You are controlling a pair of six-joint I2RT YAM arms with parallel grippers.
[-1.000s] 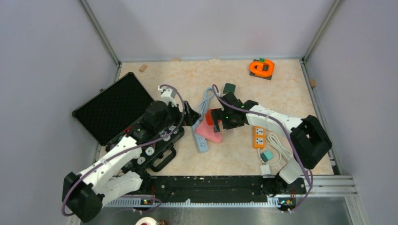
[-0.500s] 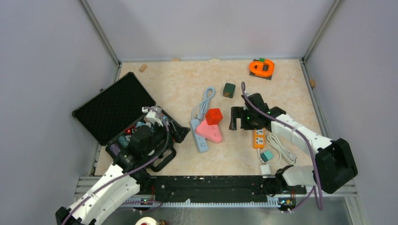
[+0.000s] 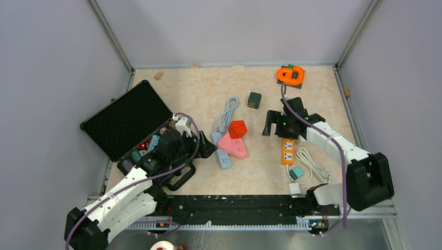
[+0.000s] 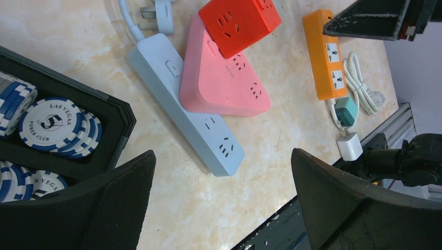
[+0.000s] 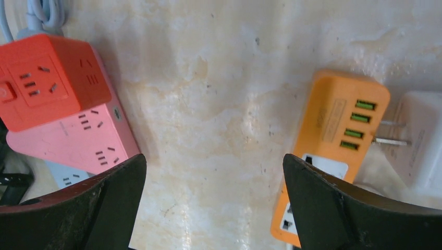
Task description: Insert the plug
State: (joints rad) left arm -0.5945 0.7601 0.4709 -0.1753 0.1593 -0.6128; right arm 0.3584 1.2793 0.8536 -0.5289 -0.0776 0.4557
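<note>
At 3 o'clock in the right wrist view, the white plug (image 5: 423,136) lies flat on the counter (image 5: 219,104). Its prongs point at the orange power strip (image 5: 333,140) but are not seated. Right end effector (image 5: 216,204) hovers above bare counter, jaws spread wide and empty, probably to straddle the plug body on approach. Left end effector (image 4: 221,204), equally wide and empty, hangs at 8 o'clock of the top view beside the blue strip (image 4: 187,104), likely positioned to brace a strip during insertion.
</note>
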